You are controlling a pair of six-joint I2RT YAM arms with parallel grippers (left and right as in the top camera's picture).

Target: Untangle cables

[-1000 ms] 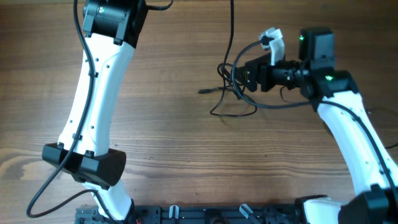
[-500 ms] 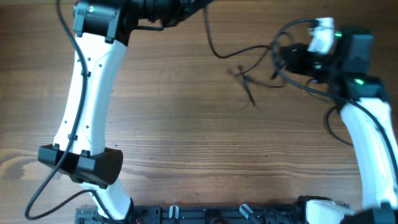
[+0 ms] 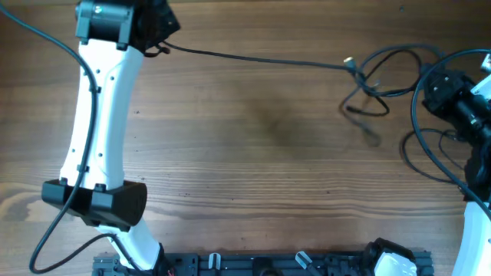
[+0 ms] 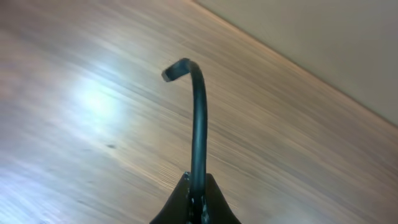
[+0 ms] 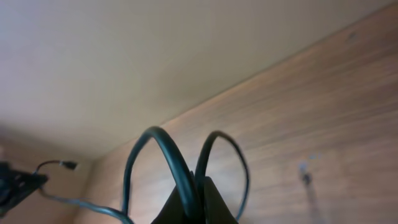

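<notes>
Left tool [image 4: 198, 199] clenched on one strand of the cables [image 3: 261, 58]; a short bent stub sticks out past its tips. The strand runs taut across the wooden tabletop [image 3: 253, 153] to a loose tangle at far right, with a silver-tipped plug [image 3: 349, 60] at its edge. Right tool [image 5: 194, 200] clenched on two loops there.

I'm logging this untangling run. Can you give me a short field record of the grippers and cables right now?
left gripper: shut on one cable
right gripper: shut on cable loops
cable path: from the left gripper straight across the table to the tangle
tangle: loose, beside the right gripper, not yet undone
</notes>
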